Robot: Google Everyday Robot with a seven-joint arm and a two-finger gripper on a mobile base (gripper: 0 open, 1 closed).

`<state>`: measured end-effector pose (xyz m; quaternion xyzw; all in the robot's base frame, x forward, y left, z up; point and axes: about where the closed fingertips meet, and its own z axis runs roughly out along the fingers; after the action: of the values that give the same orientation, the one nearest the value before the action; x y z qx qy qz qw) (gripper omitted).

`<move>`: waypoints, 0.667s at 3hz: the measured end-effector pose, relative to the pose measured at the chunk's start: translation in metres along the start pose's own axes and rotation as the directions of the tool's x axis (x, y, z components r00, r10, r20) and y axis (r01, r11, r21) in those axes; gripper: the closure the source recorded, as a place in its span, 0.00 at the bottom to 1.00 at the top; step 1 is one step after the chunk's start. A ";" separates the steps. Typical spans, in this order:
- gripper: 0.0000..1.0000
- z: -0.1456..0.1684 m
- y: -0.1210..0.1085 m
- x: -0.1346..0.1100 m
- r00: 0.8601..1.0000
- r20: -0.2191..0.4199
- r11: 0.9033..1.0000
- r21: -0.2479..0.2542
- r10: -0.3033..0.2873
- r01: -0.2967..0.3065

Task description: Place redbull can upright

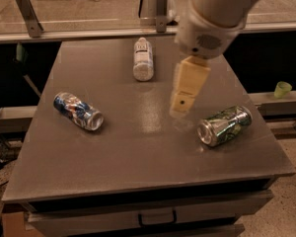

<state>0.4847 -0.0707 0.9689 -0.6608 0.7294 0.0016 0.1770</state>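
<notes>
Grey and slightly glossy, a table (138,152) fills most of the camera view, and the redbull can (78,111) lies on its side on the left part of the top. The can's blue, silver and red body points toward the back left, and its shiny silver end faces the front right. The gripper (187,90) hangs over the middle of the table, well apart from the redbull can and to the right of it, with bare tabletop between the two. It holds nothing, and whether it is open or closed cannot be told. Just to the right of the gripper and a little nearer the front, a green-and-silver can (223,126) also lies on its side, silver end toward the front left. A white bottle (143,59) lies near the back edge, behind and to the left of the gripper. Under the tabletop is a drawer with a dark handle (157,217), and a small green cup (282,89) sits on a ledge off to the right.
</notes>
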 end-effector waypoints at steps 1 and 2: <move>0.00 0.022 0.010 -0.103 0.992 0.083 0.993 -0.054 -0.098 0.103; 0.00 0.022 0.010 -0.103 0.992 0.083 0.993 -0.053 -0.098 0.102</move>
<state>0.4868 0.0348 0.9731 -0.7008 0.6873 0.0399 0.1869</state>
